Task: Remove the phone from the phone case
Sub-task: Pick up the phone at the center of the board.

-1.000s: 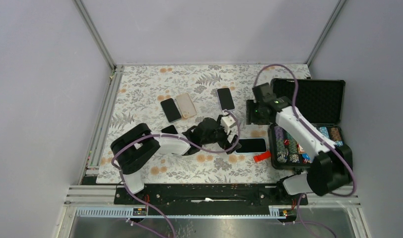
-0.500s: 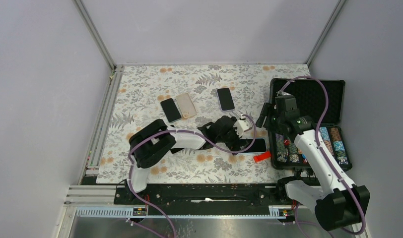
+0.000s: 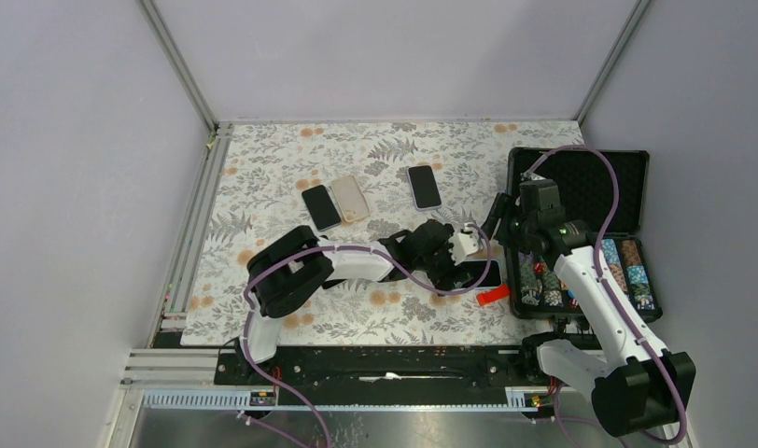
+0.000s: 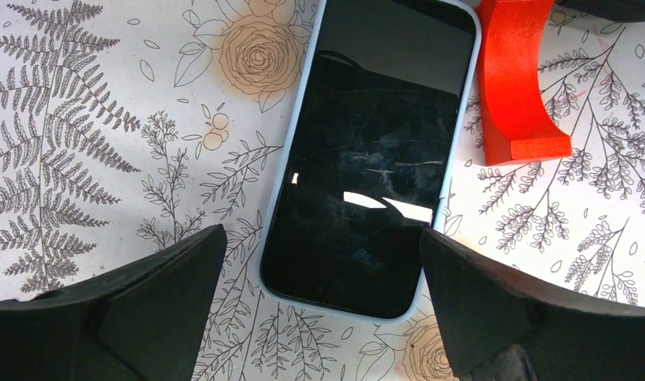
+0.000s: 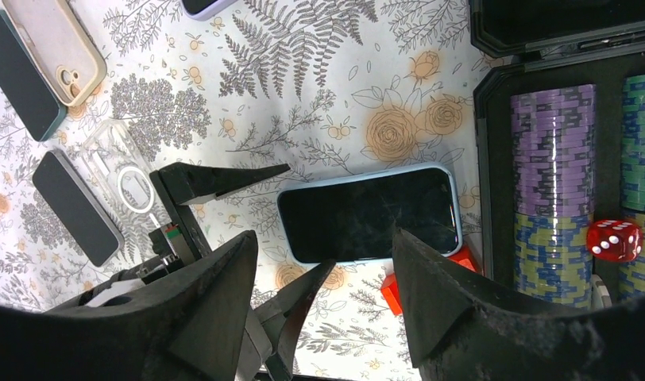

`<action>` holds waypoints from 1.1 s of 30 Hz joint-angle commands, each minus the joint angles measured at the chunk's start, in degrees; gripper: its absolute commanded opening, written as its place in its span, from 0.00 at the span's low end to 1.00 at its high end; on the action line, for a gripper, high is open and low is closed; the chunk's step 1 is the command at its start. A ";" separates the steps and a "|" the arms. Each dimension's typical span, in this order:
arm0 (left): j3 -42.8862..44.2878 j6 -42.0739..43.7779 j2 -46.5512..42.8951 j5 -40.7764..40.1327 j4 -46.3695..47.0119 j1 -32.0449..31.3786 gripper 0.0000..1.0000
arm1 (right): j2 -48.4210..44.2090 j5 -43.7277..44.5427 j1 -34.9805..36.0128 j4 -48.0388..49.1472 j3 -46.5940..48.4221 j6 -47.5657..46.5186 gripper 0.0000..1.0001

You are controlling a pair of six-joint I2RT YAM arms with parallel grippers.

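The phone in its light blue case (image 3: 483,273) lies flat, screen up, on the floral mat near the black chip box. It fills the left wrist view (image 4: 375,159) and shows in the right wrist view (image 5: 371,213). My left gripper (image 3: 453,269) is open, low over the phone's left end, a finger on each long side (image 4: 321,232); I cannot tell if the fingers touch the case. My right gripper (image 3: 499,222) is open and empty, hovering above the phone (image 5: 326,236).
A red block (image 3: 492,295) lies against the phone's near right corner (image 4: 514,79). The open black case (image 3: 581,177) with poker chips and a red die (image 5: 613,240) stands right. Two phones (image 3: 321,207) (image 3: 424,186), a beige case (image 3: 350,198) and a clear case (image 5: 125,186) lie behind.
My left gripper has come down over the phone's left end. My right arm has shifted a little to the right.
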 commanded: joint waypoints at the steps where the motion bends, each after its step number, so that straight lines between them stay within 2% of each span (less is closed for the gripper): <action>1: 0.99 4.00 2.16 2.09 -6.15 -1.34 0.99 | 0.15 -1.36 -0.21 1.56 -0.33 0.90 0.70; 10: 7.77 7.19 6.19 7.88 -17.88 -1.25 0.99 | -1.28 -0.95 -0.18 1.38 -0.81 0.48 0.70; 27: 8.99 11.39 4.43 22.64 -26.90 1.51 0.99 | -1.60 -0.57 -0.53 1.43 -1.13 0.33 0.71; 29: 8.76 11.04 4.31 22.80 -26.38 1.81 0.99 | -1.48 -0.57 -0.55 1.46 -1.14 0.34 0.71; 33: 8.30 8.42 5.31 18.21 -23.03 1.78 0.99 | -1.53 -0.25 -0.58 1.42 -1.28 0.12 0.71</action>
